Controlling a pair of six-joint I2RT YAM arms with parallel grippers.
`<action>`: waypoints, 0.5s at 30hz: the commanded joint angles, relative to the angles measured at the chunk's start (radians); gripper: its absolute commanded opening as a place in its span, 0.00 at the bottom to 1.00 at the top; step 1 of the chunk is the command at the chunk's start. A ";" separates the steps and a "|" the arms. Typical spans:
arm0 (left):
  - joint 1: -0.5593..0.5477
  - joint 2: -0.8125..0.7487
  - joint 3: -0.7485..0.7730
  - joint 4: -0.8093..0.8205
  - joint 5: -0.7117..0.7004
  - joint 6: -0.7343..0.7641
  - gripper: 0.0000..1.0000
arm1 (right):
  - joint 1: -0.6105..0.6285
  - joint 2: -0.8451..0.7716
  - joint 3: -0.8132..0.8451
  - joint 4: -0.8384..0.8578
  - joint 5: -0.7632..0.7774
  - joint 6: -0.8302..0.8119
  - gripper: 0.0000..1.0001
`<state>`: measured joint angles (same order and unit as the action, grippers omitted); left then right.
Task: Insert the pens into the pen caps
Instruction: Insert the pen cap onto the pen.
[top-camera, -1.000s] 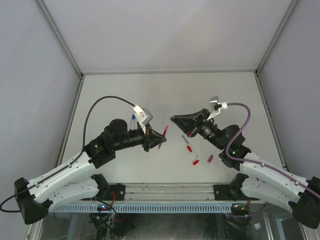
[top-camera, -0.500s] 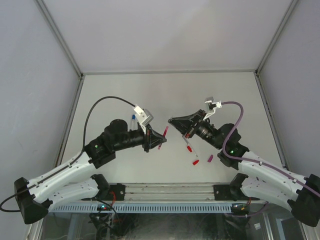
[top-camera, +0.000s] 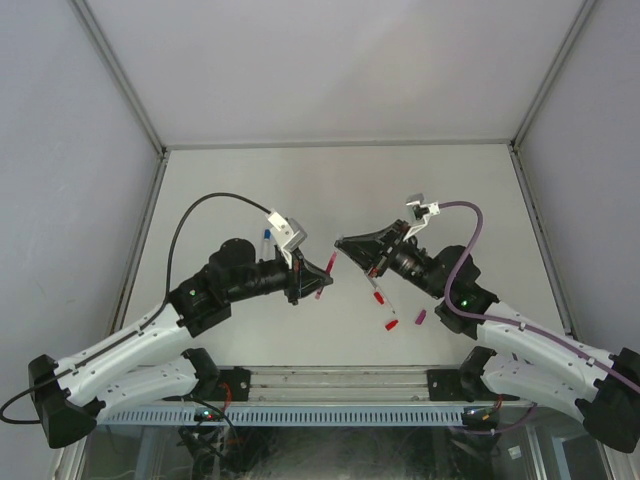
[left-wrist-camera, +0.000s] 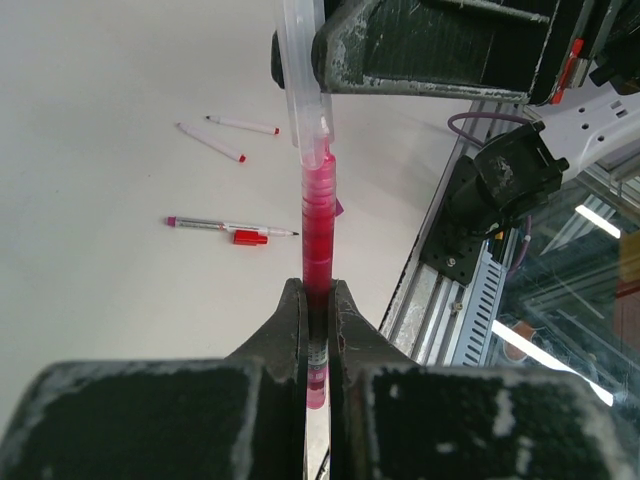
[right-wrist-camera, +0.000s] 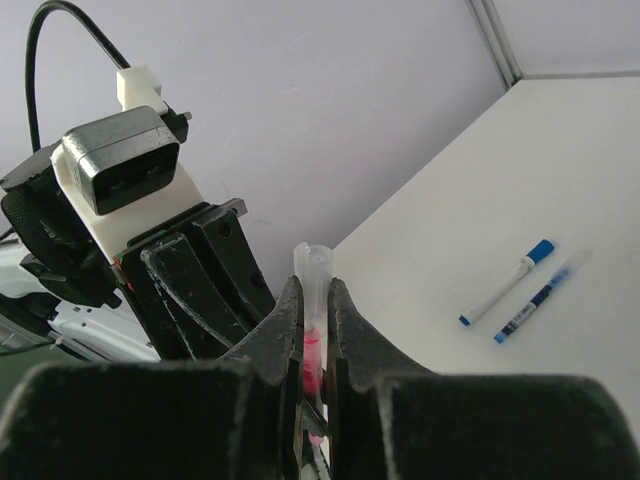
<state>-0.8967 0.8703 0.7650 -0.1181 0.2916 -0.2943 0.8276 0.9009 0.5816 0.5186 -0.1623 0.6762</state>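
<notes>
Table (top-camera: 330, 190): white, matte. Walls (top-camera: 330, 60): pale grey, on three sides. Rail (top-camera: 330, 378): metal, along the table's near edge, above a slotted strip (top-camera: 330, 415).

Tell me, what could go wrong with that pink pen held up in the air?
1. The left gripper and right gripper hold the pink piece and clear piece end to end; a crooked push could jam or bend them.
2. If either slips, it may fall to the table.

Magenta pen (left-wrist-camera: 318, 240); translucent whitish cap (left-wrist-camera: 303, 90); white table (left-wrist-camera: 100, 330).
</notes>
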 joint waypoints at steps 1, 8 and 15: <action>-0.005 -0.024 0.063 0.021 -0.012 0.020 0.00 | 0.017 -0.017 0.044 -0.004 -0.008 -0.019 0.00; -0.005 -0.023 0.068 0.021 -0.015 0.018 0.00 | 0.035 -0.011 0.045 -0.024 0.006 -0.033 0.00; -0.006 -0.039 0.077 0.040 -0.023 -0.027 0.00 | 0.069 -0.022 0.045 -0.064 0.067 -0.091 0.00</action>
<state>-0.8967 0.8673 0.7650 -0.1425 0.2806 -0.2974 0.8692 0.8978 0.5827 0.4713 -0.1291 0.6388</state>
